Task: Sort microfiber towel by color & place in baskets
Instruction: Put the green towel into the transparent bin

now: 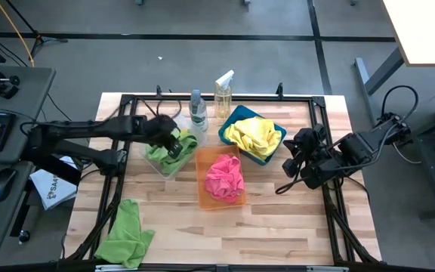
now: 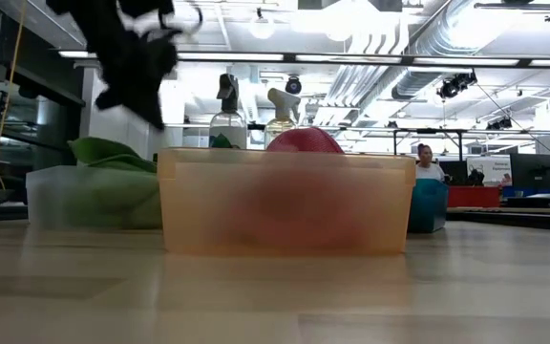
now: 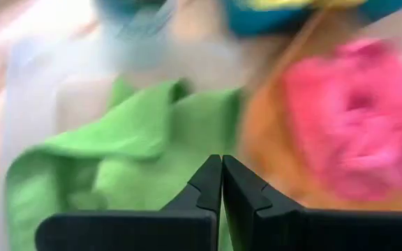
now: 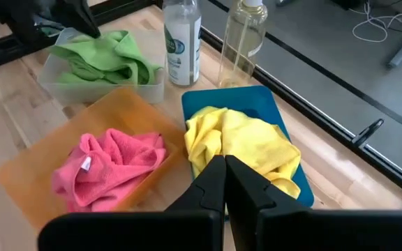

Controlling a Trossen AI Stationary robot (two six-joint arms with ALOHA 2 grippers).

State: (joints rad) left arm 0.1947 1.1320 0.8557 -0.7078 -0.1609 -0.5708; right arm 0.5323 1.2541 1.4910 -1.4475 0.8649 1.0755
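Observation:
A lime green towel (image 1: 157,155) (image 3: 138,132) lies bunched in the clear basket (image 1: 161,168) (image 4: 54,73). My left gripper (image 1: 174,145) (image 3: 222,174) (image 2: 137,67) hovers shut just above it and holds nothing. A second green towel (image 1: 125,234) lies flat on the table near the near-left corner. The pink towel (image 1: 223,177) (image 4: 110,164) sits in the orange basket (image 1: 202,198) (image 2: 285,205). The yellow towel (image 1: 255,134) (image 4: 243,139) fills the teal basket (image 1: 229,125) (image 4: 257,97). My right gripper (image 1: 287,170) (image 4: 224,174) waits shut, right of the teal basket.
Two spray bottles (image 1: 197,109) (image 1: 223,91) stand at the far edge behind the baskets. A black frame rail (image 1: 323,136) borders the table. Bare wood (image 1: 278,227) lies on the near side. A person (image 2: 426,158) is far off in the room.

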